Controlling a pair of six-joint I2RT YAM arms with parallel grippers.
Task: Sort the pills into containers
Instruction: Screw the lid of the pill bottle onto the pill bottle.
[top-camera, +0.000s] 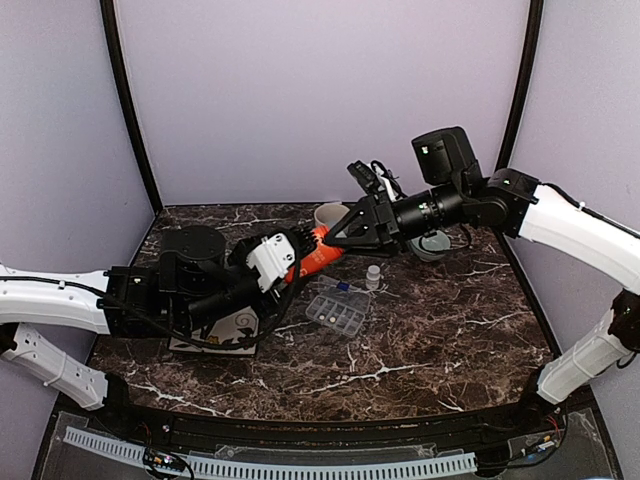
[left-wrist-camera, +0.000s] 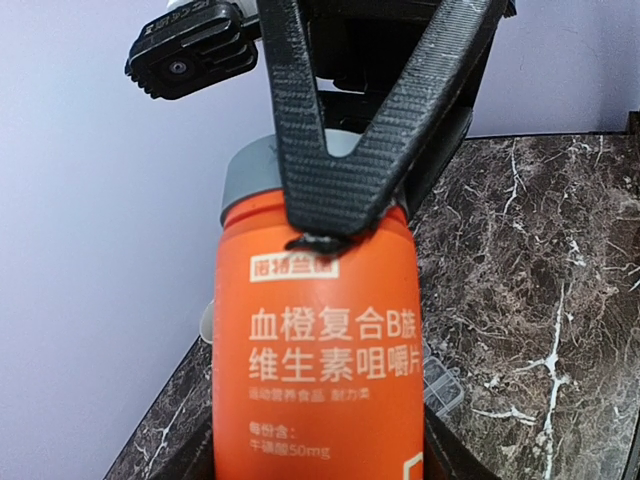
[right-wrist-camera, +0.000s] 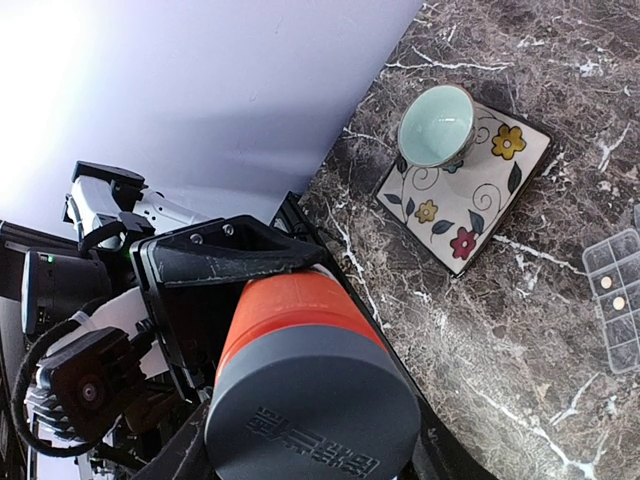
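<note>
Left gripper (top-camera: 306, 256) is pinching the body of an orange bottle (left-wrist-camera: 315, 360), holding it up off the bench (top-camera: 440, 340) and leaning it toward the other arm. The right gripper (top-camera: 336, 238) is clamping the bottle's grey cap (right-wrist-camera: 312, 408), its black fingers sitting on either side of the rim as far as I can make out. So the pair are working at getting the cap off, I'd say, with the sorting itself hardly started. The organiser box (top-camera: 336, 312) is lying on the bench just below and in front of the bottle, lid open by the look of it. Only a couple of pills (right-wrist-camera: 606, 283) are showing in its compartments, and what's inside the bottle I can't see. To do this well, the left side should be gripping firmly enough that the bottle isn't spinning along with the cap, and the right should be turning squarely about the bottle's axis — not prying sideways. It would be wise to be tipping the mouth upward as the cap loosens, since anything inside could be spilling across the marble rather than into the box. A small white bottle (top-camera: 373, 277) is standing just beside the box, and a pale green bowl (right-wrist-camera: 437, 125) is sitting on a flowered tile (right-wrist-camera: 480, 215) apart from it — both worth steering clear of.
</note>
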